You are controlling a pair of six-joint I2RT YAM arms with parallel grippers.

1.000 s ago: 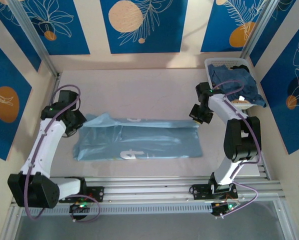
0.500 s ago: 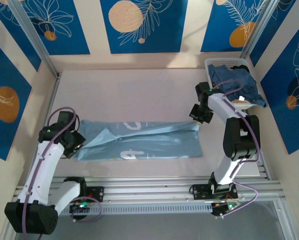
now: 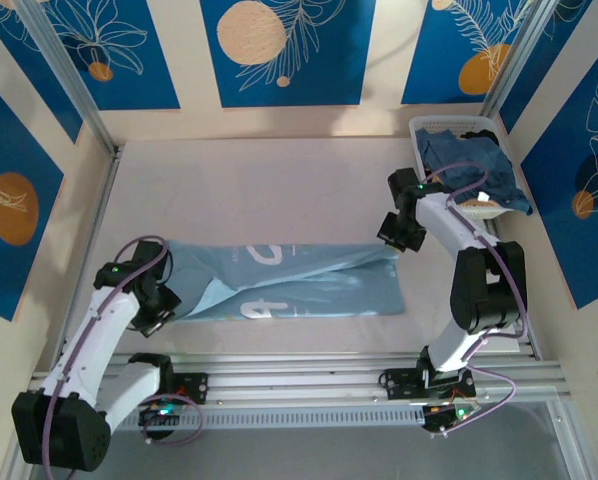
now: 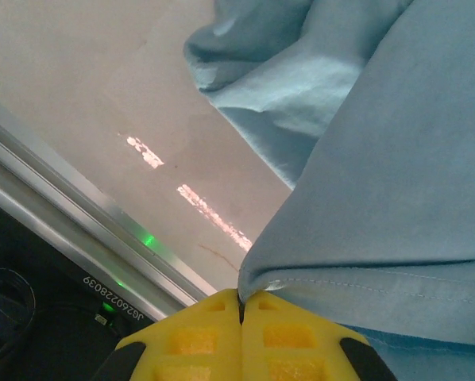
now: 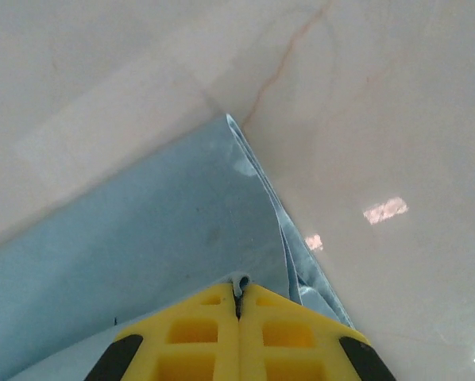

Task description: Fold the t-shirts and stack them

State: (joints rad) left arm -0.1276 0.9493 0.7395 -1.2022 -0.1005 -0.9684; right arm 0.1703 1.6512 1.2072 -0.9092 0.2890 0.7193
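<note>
Left arm: bent at the elbow and low over the table [image 3: 259, 185], reaching to the near left end of the t-shirt [image 3: 309, 285].
Left gripper [image 3: 159, 308]: yellow pads pressed together on a stitched, folded edge of the shirt [image 4: 380, 159], seen in the wrist view [image 4: 241, 298].
Right arm: folded upright, with its wrist over the shirt's far right corner.
Right gripper [image 3: 400, 234]: pads closed, pinching a thin edge of the cloth [image 5: 142, 262] between the tips [image 5: 239, 289].
Hard to make out: the white lettering [image 3: 259, 308] is partly folded under, so it is unreadable.
T-shirt place: spread long across the table's near half, between the two grippers.
Around: a white basket [image 3: 449, 124] in the far right corner holds a crumpled heap of blue shirts [image 3: 464, 165], well apart from the spread one; their number is unclear.
</note>
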